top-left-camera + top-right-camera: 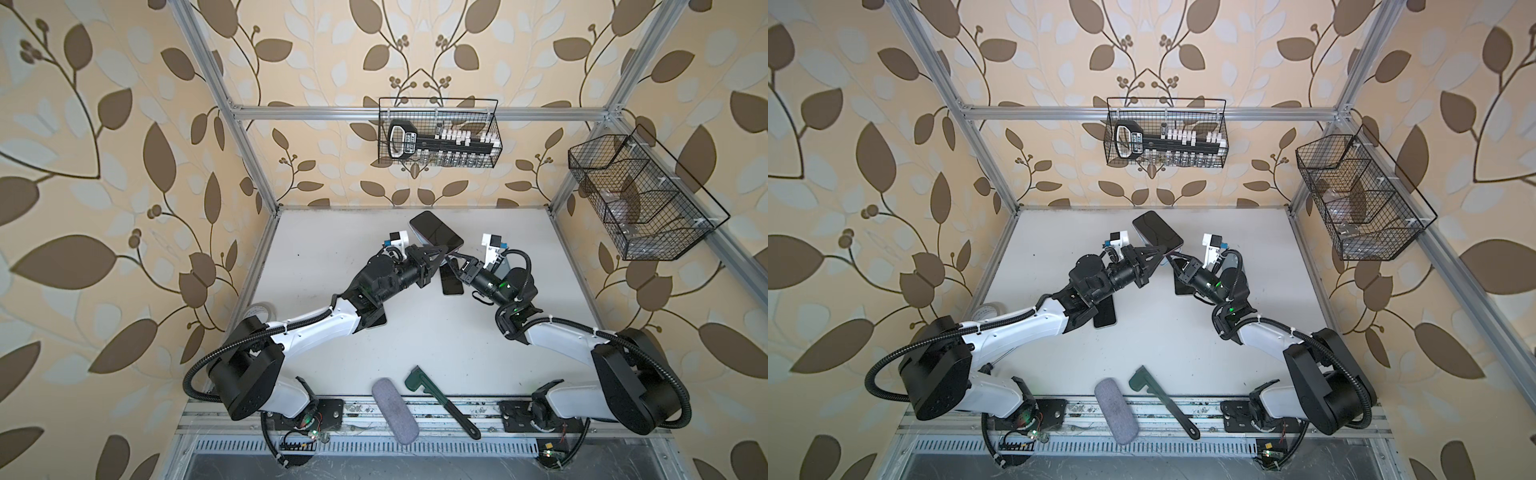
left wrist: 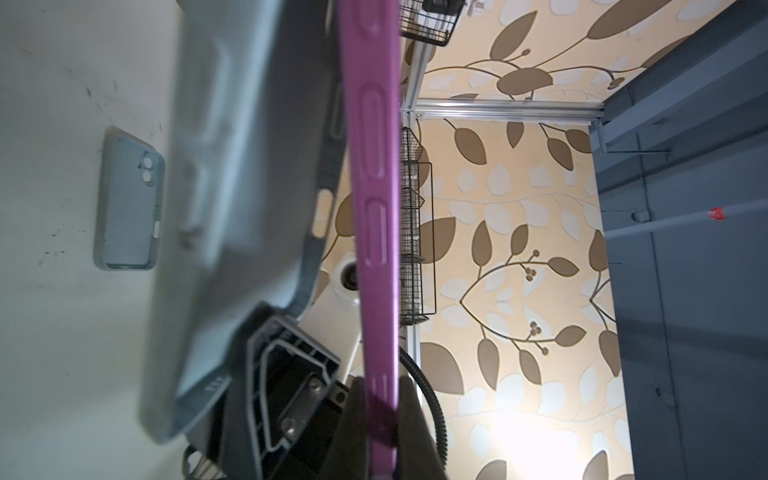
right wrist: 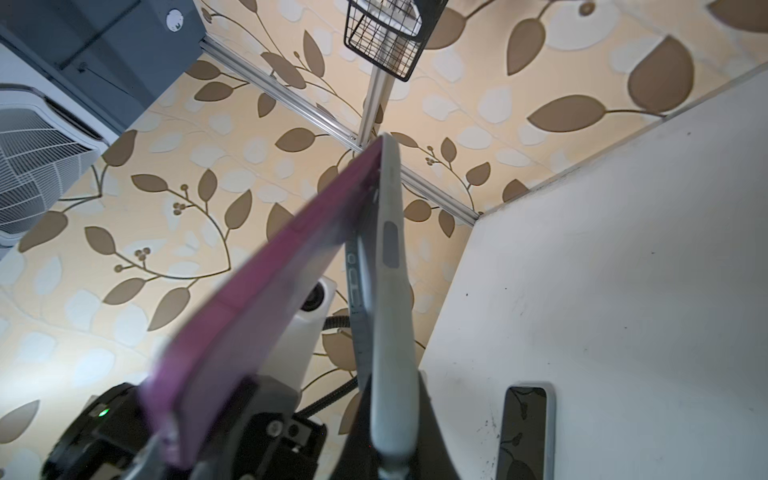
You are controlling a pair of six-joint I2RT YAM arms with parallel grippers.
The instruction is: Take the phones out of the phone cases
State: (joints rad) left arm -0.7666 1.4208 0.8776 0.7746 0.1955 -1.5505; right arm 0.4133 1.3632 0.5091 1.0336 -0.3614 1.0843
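This looks like a robotics lab test cell dressed up as a home: leaf-patterned wallpaper panels are fixed inside a bare aluminium frame that boxes in a scuffed white tabletop. A left arm and a right arm are bolted to a metal rail at the front edge, with ribbed cable conduit and an exposed circuit board glowing green, while a back basket and a side basket of black wire hang from the frame. Beyond the panels, the wrist views show a grey-blue ceiling with beams and pipes and a white grilled appliance.
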